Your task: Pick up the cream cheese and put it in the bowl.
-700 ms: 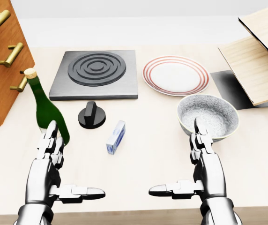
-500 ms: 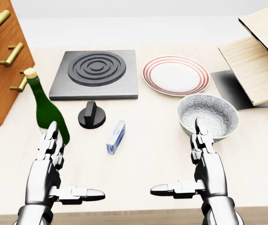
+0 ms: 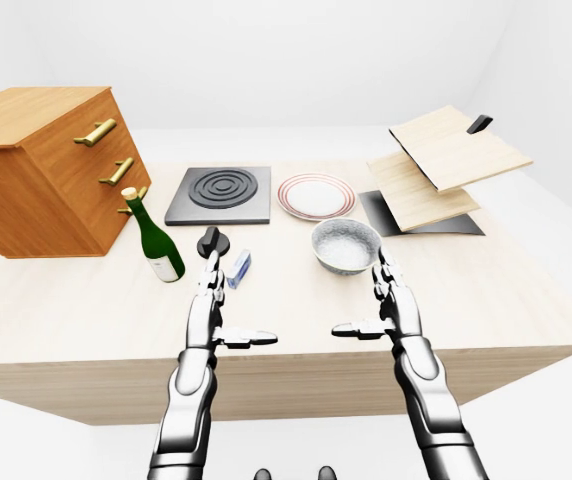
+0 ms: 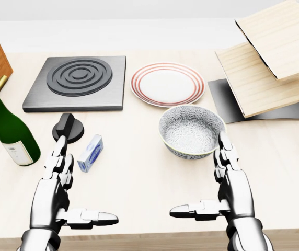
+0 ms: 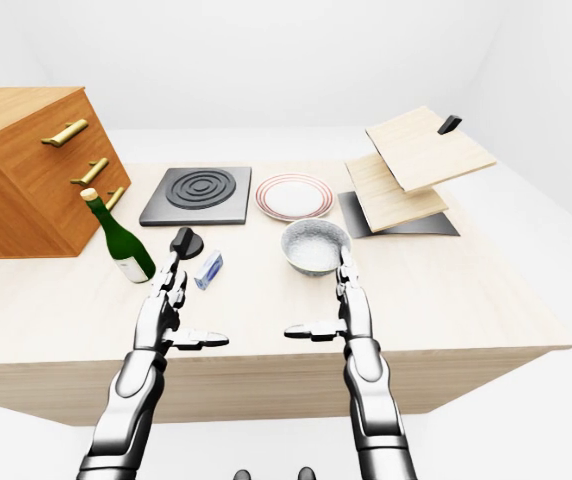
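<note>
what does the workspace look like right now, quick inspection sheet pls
surface: pale wooden table, level, no spills seen
job's things: cream cheese lies flat, untouched, left of the bowl; bowl upright, nothing in it
clutter: green bottle upright at head view's left; black knob beside the cream cheese; stove plate; striped plate; wooden drawer cabinet; tilted wooden boards on a dark mat
grippers: left hand open, just below the cream cheese; right hand open, fingertips by the bowl's rim; both holding nothing
cables: nothing seen
surroundings: plain white walls and floor
</note>
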Controlling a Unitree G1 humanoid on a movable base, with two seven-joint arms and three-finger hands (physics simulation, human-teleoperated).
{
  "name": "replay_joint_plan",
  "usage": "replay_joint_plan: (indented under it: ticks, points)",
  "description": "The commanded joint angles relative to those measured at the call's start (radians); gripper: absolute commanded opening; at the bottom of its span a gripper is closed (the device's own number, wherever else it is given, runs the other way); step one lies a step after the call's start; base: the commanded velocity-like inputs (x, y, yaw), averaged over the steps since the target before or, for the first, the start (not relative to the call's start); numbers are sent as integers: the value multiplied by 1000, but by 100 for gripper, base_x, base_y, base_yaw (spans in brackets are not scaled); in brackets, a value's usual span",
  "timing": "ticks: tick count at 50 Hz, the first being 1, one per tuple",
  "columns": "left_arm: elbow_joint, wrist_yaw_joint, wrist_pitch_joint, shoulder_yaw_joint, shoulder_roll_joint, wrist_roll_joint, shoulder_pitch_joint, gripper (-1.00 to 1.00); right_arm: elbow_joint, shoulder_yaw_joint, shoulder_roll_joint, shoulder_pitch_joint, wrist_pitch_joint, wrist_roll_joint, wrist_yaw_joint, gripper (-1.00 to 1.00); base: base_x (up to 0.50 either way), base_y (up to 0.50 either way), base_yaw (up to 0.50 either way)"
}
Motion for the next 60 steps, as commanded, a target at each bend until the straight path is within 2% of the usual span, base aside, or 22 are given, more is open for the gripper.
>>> replay_joint_plan:
  ticks: [1, 2, 4, 5, 17, 19, 21, 26, 28, 30, 31, 33, 39, 60]
  points:
    - [3, -1, -7, 1, 8, 2, 1, 100, 7, 3, 9, 1, -8, -8, 2, 100, 0, 0, 0]
    - [3, -2, -7, 2, 8, 1, 1, 100, 6, 4, 9, 2, -5, -5, 6, 100, 0, 0, 0]
    - [1, -2, -8, 1, 8, 1, 3, 100, 1, 7, 9, 11, -28, 3, 25, 100, 0, 0, 0]
    - [-1, -2, -7, 2, 8, 1, 3, 100, -1, 7, 9, 9, -15, 0, 19, 100, 42, 0, 0]
    - [16, 1, -17, 5, 9, 3, -6, 100, 9, 3, 8, 6, -30, -4, 17, 100, 50, 0, 0]
    - [24, 3, -23, 6, 10, 4, -9, 100, 15, 5, 7, 8, -50, -17, 10, 100, 24, 0, 0]
    - [34, 5, -30, 7, 11, 7, -14, 100, 8, 5, 8, 11, -41, -12, 13, 100, 0, 0, 0]
    - [68, 21, -51, 13, 15, 22, -33, 100, 22, 4, 8, 7, -50, -11, 14, 100, 0, 0, 0]
    - [113, 40, -51, 17, 21, 46, -56, 100, 23, 4, 8, 8, -52, -9, 17, 100, 0, 0, 0]
    - [244, 88, -51, 29, 34, 90, -122, 100, 13, 7, 9, 15, -52, -8, 23, 100, 0, 0, 0]
    - [250, 90, -51, 29, 35, 90, -125, 100, 12, 8, 8, 16, -54, -9, 25, 100, 0, 0, 0]
    - [362, 109, -51, 38, 46, 98, -184, 100, 9, 8, 9, 19, -54, -9, 26, 100, 0, 0, 0]
    - [513, 176, -51, 40, 63, 144, -256, 100, 12, 9, 10, 19, -58, -8, 30, 100, 0, 0, 0]
    - [754, 279, -51, 20, 67, 226, -340, 100, -4, 12, 11, 28, -50, 8, 54, 100, 0, 0, 0]
